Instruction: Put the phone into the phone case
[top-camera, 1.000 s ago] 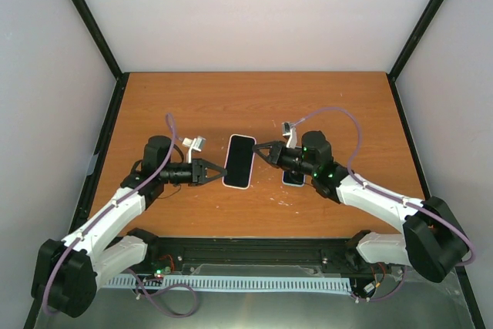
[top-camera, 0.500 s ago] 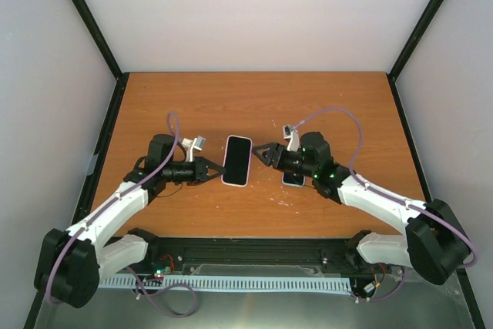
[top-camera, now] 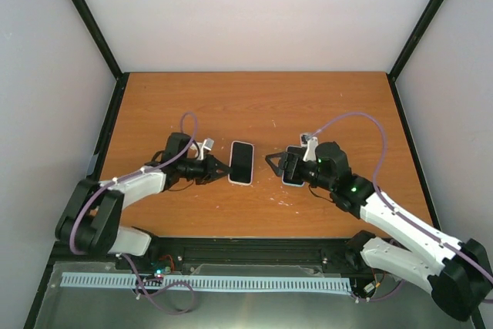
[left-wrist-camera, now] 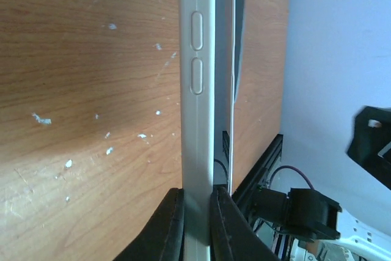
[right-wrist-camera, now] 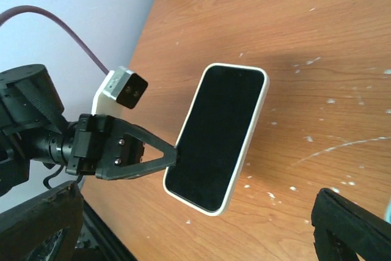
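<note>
Phone [top-camera: 242, 162] seated in phone case [left-wrist-camera: 197, 120]; left gripper [top-camera: 225, 169] pinching its edge; right gripper [top-camera: 270, 167] spread, apart.

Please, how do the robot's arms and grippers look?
The left arm and the right arm have white shells and black joints; a purple cable runs along each. The left gripper and the right gripper are black, with tapered fingers.
</note>
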Controlling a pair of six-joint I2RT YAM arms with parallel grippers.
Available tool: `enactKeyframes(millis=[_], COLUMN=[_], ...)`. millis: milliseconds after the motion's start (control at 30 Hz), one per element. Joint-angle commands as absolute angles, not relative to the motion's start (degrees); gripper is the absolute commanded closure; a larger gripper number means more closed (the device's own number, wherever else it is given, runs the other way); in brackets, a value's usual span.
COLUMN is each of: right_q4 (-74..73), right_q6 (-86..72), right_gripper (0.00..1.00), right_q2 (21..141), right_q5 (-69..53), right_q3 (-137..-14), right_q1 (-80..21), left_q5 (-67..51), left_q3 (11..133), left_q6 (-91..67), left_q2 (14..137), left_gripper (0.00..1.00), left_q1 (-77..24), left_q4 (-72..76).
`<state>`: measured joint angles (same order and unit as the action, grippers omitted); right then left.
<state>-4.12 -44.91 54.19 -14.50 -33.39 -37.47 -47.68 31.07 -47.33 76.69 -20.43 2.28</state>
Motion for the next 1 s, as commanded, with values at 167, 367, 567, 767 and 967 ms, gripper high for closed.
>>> enactKeyframes(millis=[167, 367, 567, 767, 967], right_q4=[-16.2, -16.5, -16.7, -17.4, -19.8], right_q6=[-39.5, -40.2, -40.8, -40.9, -40.8], right_gripper=[0.0, 0.0, 0.0, 0.0, 0.0], right_q2=[46.4, 45.9, 46.6, 46.8, 46.3], right_q5=[-2.9, -2.7, -3.3, -3.4, -2.8], right_q3=[-34.6, -34.0, -34.7, -35.2, -36.0], right_q1=[-37.1, -37.1, -37.1, -37.1, -37.1], left_q5=[-46.2, -44.6, -45.2, -43.9, -40.7], left_q3=[39.6, 41.7, 40.5, 40.3, 39.1], left_q6=[-49.5, -48.3, -49.0, -48.7, -47.5], left_q2=[89.4, 94.2, 98.4, 98.7, 93.5], left_gripper=[1.0, 1.0, 0.96, 0.79, 0.34], left_q1=[-25.0, -25.0, -25.0, -25.0, -25.0], left_q4=[14.1, 15.5, 17.9, 15.2, 9.5])
